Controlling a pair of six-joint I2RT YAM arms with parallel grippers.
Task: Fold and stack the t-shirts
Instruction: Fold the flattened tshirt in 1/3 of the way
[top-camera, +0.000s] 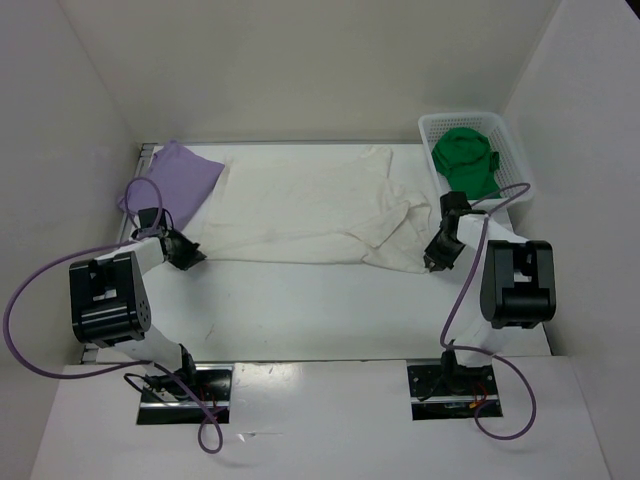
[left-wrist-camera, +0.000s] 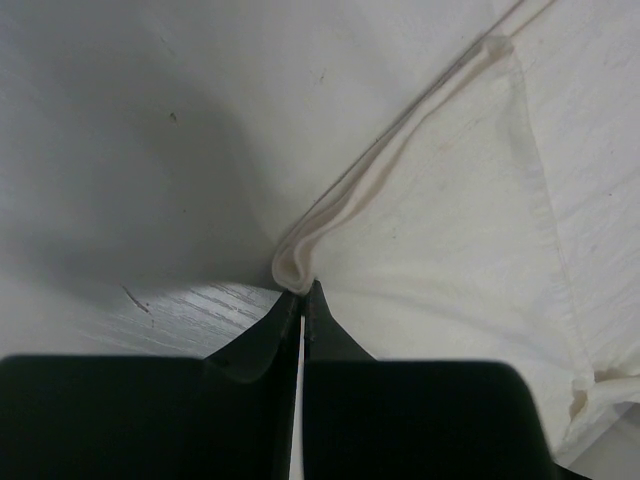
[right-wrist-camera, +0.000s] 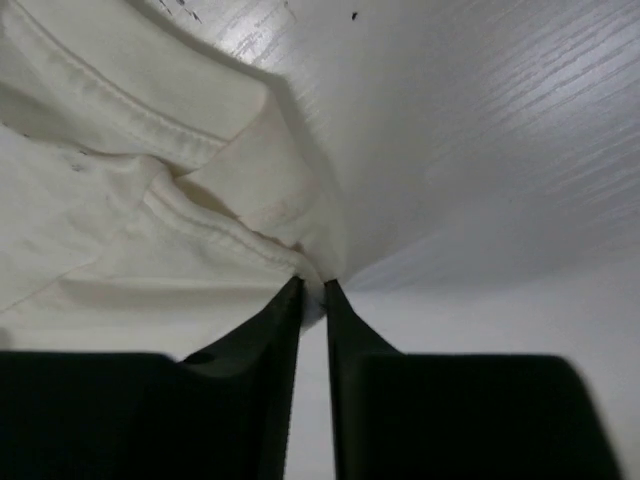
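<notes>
In my left wrist view, my left pincer (left-wrist-camera: 303, 292) sits at the bottom centre of the frame. Its two dark fingers are pressed together, with only a hairline of light between them. They are clamped on a rolled fold of hem of the cream t-shirt (left-wrist-camera: 450, 230). That hem runs up from the tips toward the upper right corner, and the cloth fills the right half of the frame.

In my right wrist view, my right pincer (right-wrist-camera: 312, 285) is also at the bottom centre. Its fingers have closed in on a stitched corner of the same cream t-shirt (right-wrist-camera: 120, 180). A narrow slit shows lower down between them, but the tips pinch the cloth where it draws to a point. The rest of the shirt bunches toward the upper left of that frame.

From above, the white surface (top-camera: 300, 310) lies bare in the lower middle. The left pincer (top-camera: 185, 252) is at the shirt's lower left corner and the right pincer (top-camera: 437, 258) at its lower right. Between them the cream t-shirt (top-camera: 300, 205) lies across the middle of the frame, crumpled on its right side.

Farther up, the lavender t-shirt (top-camera: 175, 175) lies folded at the upper left. The green t-shirt (top-camera: 465, 160) sits inside the white mesh basket (top-camera: 510, 135) at the upper right.
</notes>
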